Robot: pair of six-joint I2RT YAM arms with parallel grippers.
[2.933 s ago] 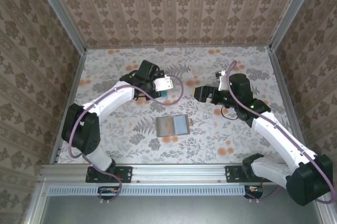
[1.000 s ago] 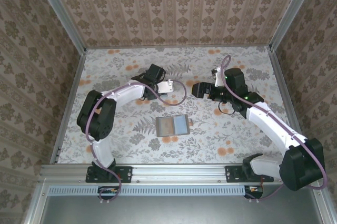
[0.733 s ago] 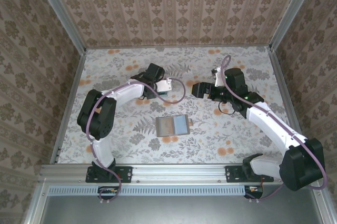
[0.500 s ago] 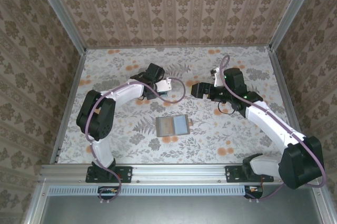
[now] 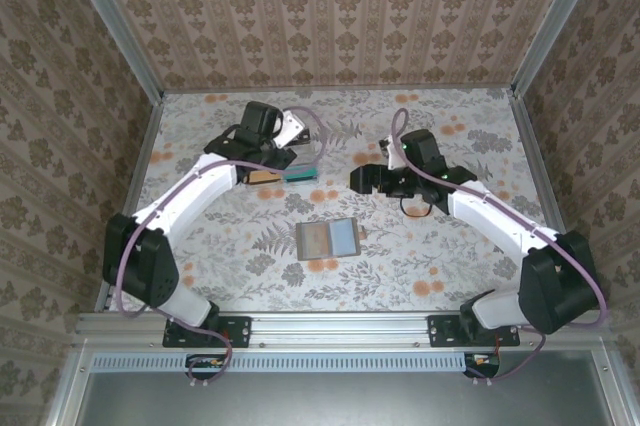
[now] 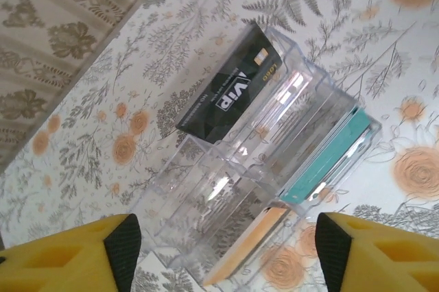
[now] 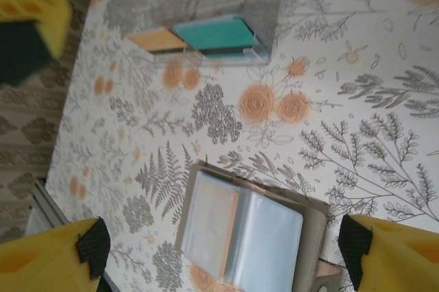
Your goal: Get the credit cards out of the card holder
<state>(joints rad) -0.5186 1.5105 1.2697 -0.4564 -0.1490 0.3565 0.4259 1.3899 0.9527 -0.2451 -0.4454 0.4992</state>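
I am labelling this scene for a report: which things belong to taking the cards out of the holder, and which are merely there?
Job: card holder; orange card in its pocket; teal card, black card, second orange card, already out.
Merely there: clear tray; flowered table.

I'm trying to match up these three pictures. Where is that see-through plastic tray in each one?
Top external: the clear tray lies left of centre, towards the far side of the table.
Left wrist: it runs slantwise across the middle of the picture.
Right wrist: it is at the top, middle.
Shared landmark: the teal card standing in one end of the tray.
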